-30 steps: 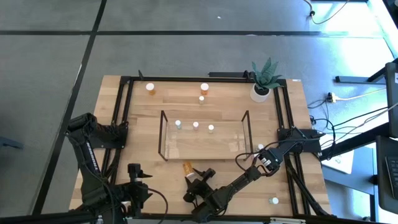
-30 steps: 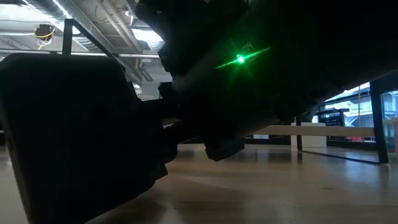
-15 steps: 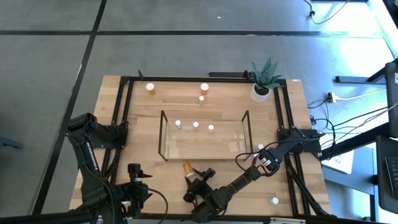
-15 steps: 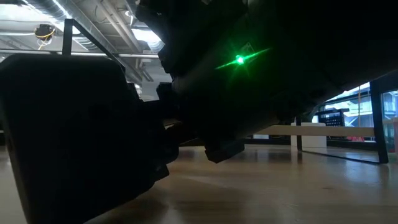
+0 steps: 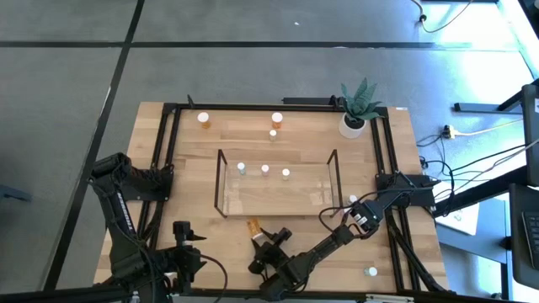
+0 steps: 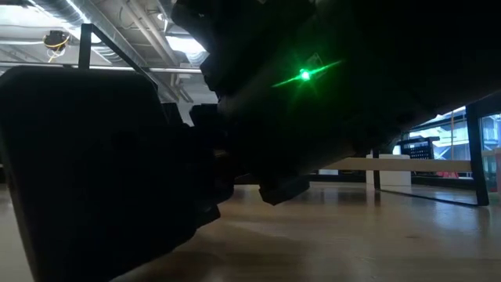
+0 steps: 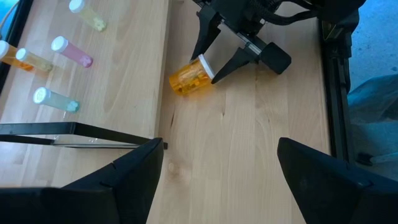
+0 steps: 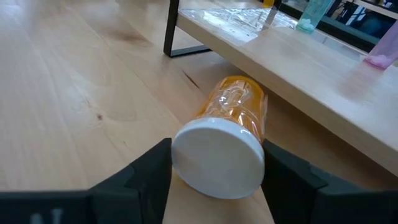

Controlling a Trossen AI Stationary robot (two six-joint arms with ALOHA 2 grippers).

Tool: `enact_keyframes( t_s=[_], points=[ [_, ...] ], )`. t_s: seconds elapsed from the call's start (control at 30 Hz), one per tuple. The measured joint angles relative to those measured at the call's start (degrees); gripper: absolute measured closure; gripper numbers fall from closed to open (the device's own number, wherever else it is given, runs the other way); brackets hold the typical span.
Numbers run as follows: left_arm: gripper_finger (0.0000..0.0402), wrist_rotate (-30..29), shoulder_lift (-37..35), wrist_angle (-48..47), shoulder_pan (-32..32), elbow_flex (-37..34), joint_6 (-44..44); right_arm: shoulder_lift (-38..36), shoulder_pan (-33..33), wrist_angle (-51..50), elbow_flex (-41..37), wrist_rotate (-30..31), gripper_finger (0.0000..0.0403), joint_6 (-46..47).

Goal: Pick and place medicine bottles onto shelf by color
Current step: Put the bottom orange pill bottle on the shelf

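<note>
1. the right gripper is reaching low along the near edge of the table, its dark fingers straddling the white cap end of an orange bottle; the jaws are sitting apart on either side of the cap, and a firm clamp is not showing.
2. that orange bottle is lying on its side on the bare wood, just in front of the shelf, near its left end.
3. it is looking like a light, stiff plastic cylinder with a smooth, glossy, see-through wall and a flat white cap; being round, it is likely to roll away if nudged, so squeezing across the cap or the body just behind it seems the safest hold.
4. the left gripper is waiting open over the near left of the table, holding nothing.
5. the shelf is a light wooden board with thin black frame ends; small greenish, pinkish and pale yellow bottles are standing on it, well apart.
6. farther off, two orange bottles are standing by the far rail, with a potted plant at the far right corner.
</note>
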Motion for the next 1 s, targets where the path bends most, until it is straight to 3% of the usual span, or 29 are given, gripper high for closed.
enact_keyframes(
  t_s=[0.43, 0.67, 0.93, 1.0],
  points=[
    [0.0092, 0.0, 0.0, 0.0, 0.0, 0.0, 0.0, -3.7, 1.0, 0.5, 0.1, -5.3, 0.0193, 0.8],
    [0.0092, 0.0, 0.0, 0.0, 0.0, 0.0, 0.0, -4.3, 0.8, -3.0, 7.7, -6.7, 0.0193, -3.8],
    [0.0092, 0.0, 0.0, 0.0, 0.0, 0.0, 0.0, -4.4, 0.8, -14.2, 19.4, -7.7, 0.0193, -3.7],
    [0.0092, 0.0, 0.0, 0.0, 0.0, 0.0, 0.0, -5.9, 0.9, -13.0, 18.4, -8.3, 0.0193, -3.8]
  ],
)
